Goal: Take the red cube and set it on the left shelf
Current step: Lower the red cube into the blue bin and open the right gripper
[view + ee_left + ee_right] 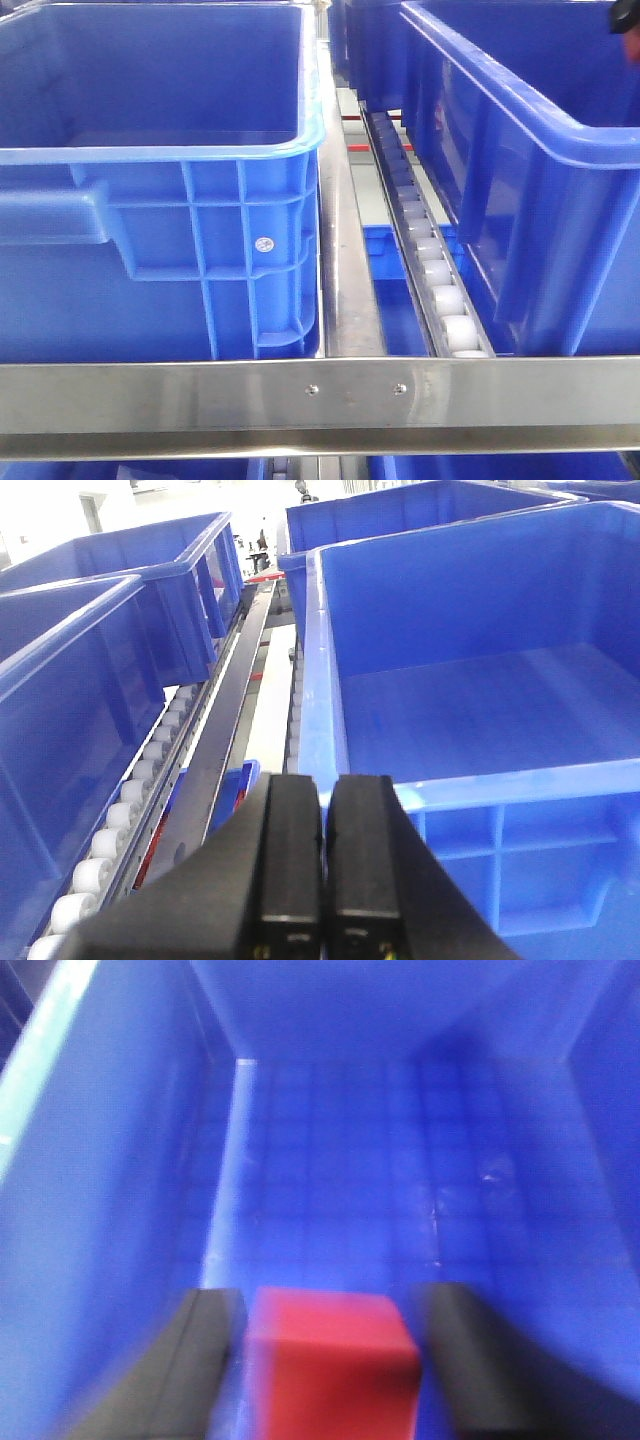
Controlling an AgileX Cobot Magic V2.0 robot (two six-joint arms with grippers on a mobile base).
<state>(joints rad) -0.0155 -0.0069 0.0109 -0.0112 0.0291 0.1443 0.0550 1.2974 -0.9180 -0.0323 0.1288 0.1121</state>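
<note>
The shelf (320, 395) fills the front view: its steel front rail with two screws runs across the bottom, a big blue crate (160, 200) takes the left half, a second crate (530, 180) the right, and a white roller track (435, 270) runs up the centre-right between them. In the right wrist view, which is blurred, the camera looks down into a blue crate (400, 1160), and the cube (330, 1360) sits low in the centre of the frame between the dark fingers (200, 1360) of the right gripper (335, 1360). Those jaws stand a cube's width apart, one finger close against the cube's left face, the other close against its right; they appear closed on it, though the blur keeps contact uncertain. The left gripper (320, 860), at the bottom centre of its view, has its jaws pressed together on nothing, above the gap beside a crate. The step in hand looks like the carry: holding the cube firmly between the fingers would likely keep it from twisting or sliding.
</note>
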